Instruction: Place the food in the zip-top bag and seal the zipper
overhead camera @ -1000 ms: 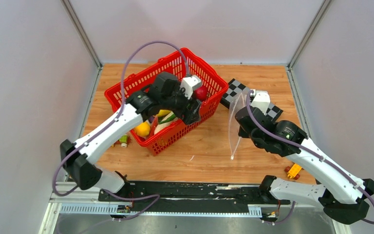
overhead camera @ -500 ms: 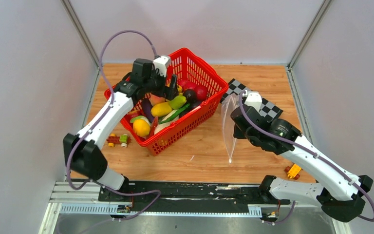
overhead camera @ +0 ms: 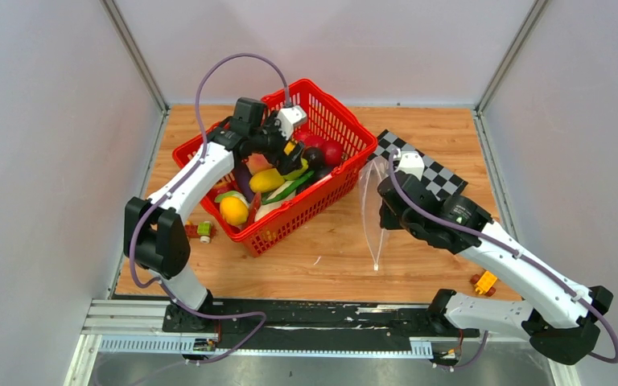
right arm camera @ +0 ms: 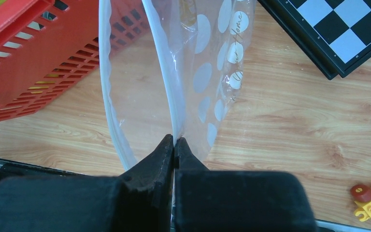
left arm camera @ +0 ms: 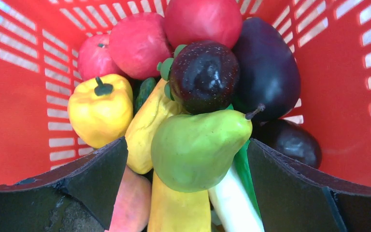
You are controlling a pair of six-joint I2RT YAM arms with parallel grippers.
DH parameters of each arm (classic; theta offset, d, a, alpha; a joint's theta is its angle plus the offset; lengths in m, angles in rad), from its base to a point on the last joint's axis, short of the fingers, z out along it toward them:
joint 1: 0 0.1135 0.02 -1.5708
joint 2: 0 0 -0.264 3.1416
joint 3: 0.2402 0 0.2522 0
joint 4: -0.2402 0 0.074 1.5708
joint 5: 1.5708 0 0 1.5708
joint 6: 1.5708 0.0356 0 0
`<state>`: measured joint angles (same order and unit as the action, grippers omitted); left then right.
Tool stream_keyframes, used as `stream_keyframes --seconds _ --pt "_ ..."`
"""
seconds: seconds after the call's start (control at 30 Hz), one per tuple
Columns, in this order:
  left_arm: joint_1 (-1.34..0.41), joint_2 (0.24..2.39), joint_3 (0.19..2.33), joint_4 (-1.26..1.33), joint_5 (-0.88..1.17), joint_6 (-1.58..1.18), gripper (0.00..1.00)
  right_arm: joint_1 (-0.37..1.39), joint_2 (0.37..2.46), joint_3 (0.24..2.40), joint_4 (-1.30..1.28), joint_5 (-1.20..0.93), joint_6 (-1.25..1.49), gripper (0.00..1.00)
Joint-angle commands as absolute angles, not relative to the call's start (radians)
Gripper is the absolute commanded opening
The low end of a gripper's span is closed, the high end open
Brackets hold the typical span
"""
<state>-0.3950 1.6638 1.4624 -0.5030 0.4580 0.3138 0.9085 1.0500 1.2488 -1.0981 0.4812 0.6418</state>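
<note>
Now, the left tool (left arm camera: 186,145) hangs w/ its jaws wide apart inside the red basket (overhead camera: 322,201), which stands toward the far left corner of the tabletop (overhead camera: 330,265); its fingers straddle a green pear (left arm camera: 193,150) on top of the food pile, apparently w/o touching it; a dark plum (left arm camera: 203,75) lies just behind the pear. The food looks light, hard and glossy, i.e. prob. slippery; I would take the pear across its broad belly, not at the narrow stem end, because a rounded skin can slip out from flat pads; the neighbours lie loose and may roll.

The right tool (right arm camera: 174,145) is pressed together on one lip of the zip-top bag (right arm camera: 212,72), right on the zipper (right arm camera: 170,96); the other lip bows away, so the mouth is open. The bag is held up on edge near the middle of the tabletop, between basket and checkerboard (right arm camera: 338,34). It seems thin, limp, almost weightless film; held by one lip only, it may swing or fold when fruit drops in; the zipper strip is prob. its stiffest part, so the best place to hold.
</note>
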Motion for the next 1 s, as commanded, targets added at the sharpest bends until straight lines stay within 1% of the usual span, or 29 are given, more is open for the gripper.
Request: stream_keyframes --seconds 0.0,0.17,0.27,0.3,0.33,0.37,0.4,0.47,0.5,0.53,0.57,0.7,0.87,0.97 --pt "-0.401 1.67 1.491 -0.558 0.551 0.523 1.0 0.907 1.038 1.235 -1.062 0.465 0.617 0.0" --pt "-0.427 1.701 1.481 -0.561 0.471 0.58 1.0 0.907 1.037 1.23 -1.054 0.453 0.616 0.0" --pt "-0.44 1.716 1.491 -0.571 0.467 0.591 1.0 0.907 1.035 1.23 -1.051 0.447 0.615 0.0" --pt "-0.44 1.721 1.494 -0.571 0.467 0.582 0.98 0.907 1.035 1.228 -1.05 0.445 0.616 0.0" --pt "-0.441 1.725 1.496 -0.574 0.468 0.577 0.95 0.907 1.034 1.229 -1.048 0.442 0.615 0.0" --pt "-0.441 1.727 1.498 -0.577 0.467 0.57 0.89 0.907 1.032 1.227 -1.045 0.438 0.617 0.0" --pt "-0.44 1.728 1.499 -0.58 0.466 0.559 0.78 0.907 1.029 1.225 -1.04 0.435 0.619 0.0" --pt "-0.44 1.723 1.505 -0.598 0.469 0.549 0.64 0.907 1.023 1.219 -1.033 0.43 0.625 0.0" --pt "-0.44 1.715 1.505 -0.606 0.468 0.544 0.54 0.907 1.02 1.218 -1.028 0.426 0.627 0.0" --pt "-0.44 1.705 1.503 -0.61 0.469 0.539 0.47 0.906 1.02 1.216 -1.027 0.424 0.629 0.0" --pt "-0.44 1.691 1.498 -0.611 0.468 0.532 0.41 0.907 1.02 1.216 -1.026 0.423 0.629 0.0" --pt "-0.44 1.605 1.455 -0.576 0.456 0.49 0.39 0.907 1.022 1.217 -1.025 0.423 0.63 0.0" --pt "-0.44 1.436 1.357 -0.393 0.44 0.337 0.38 0.907 1.017 1.205 -1.019 0.431 0.65 0.0" --pt "-0.44 1.319 1.275 -0.231 0.503 0.194 0.36 0.906 1.012 1.199 -1.006 0.43 0.669 0.0"
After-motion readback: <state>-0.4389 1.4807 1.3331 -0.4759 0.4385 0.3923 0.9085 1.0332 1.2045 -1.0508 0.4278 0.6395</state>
